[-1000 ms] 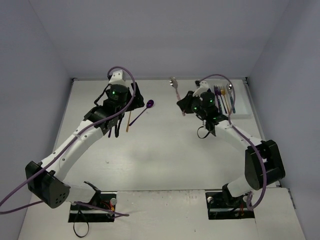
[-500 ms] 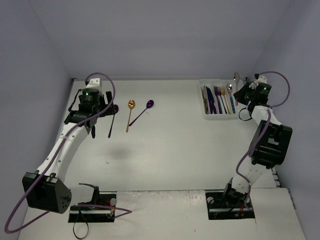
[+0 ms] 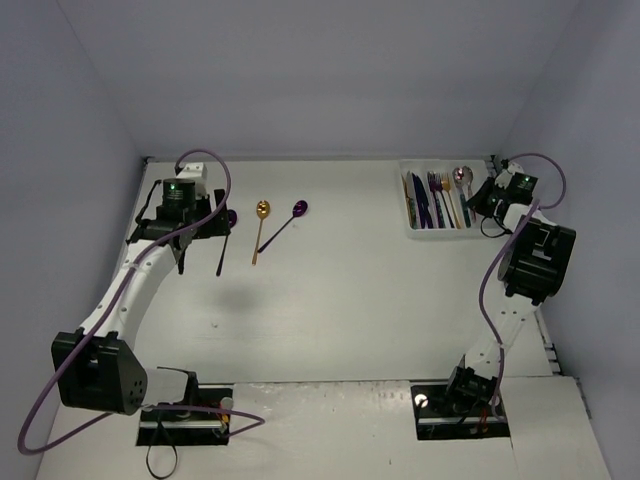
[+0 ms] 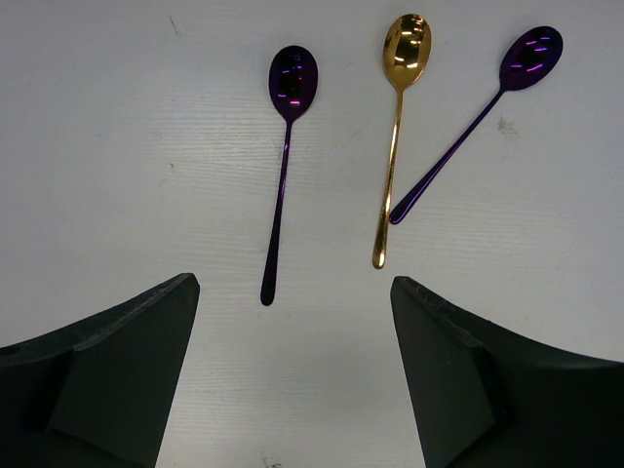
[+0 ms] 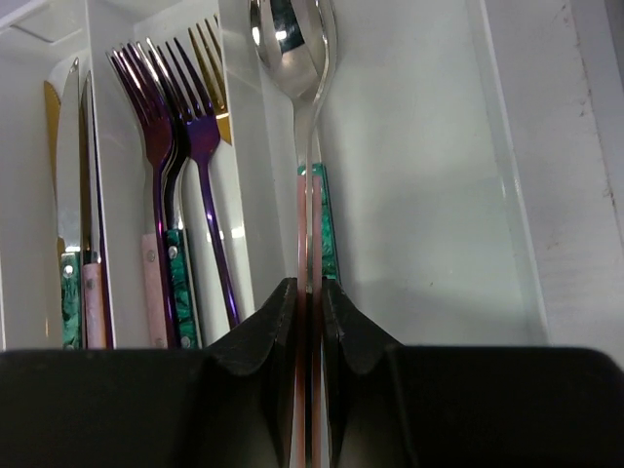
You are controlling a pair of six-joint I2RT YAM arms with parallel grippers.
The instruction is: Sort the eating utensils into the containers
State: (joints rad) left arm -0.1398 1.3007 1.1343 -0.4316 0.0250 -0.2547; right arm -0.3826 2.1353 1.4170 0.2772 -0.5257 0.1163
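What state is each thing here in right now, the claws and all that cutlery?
Left gripper: open, empty.
Right gripper: shut on silver spoon.
Silver spoon: held by handle, at tray's right compartment.
Gold spoon: lying loose.
Left purple spoon: lying loose, alone.
Right purple spoon: lying loose, tip touching gold spoon.
Tray: forks and knives sorted in separate compartments.

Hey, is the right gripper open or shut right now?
Shut on the silver spoon: the right gripper pinches its pink handle between both fingers, over a compartment of the white tray.
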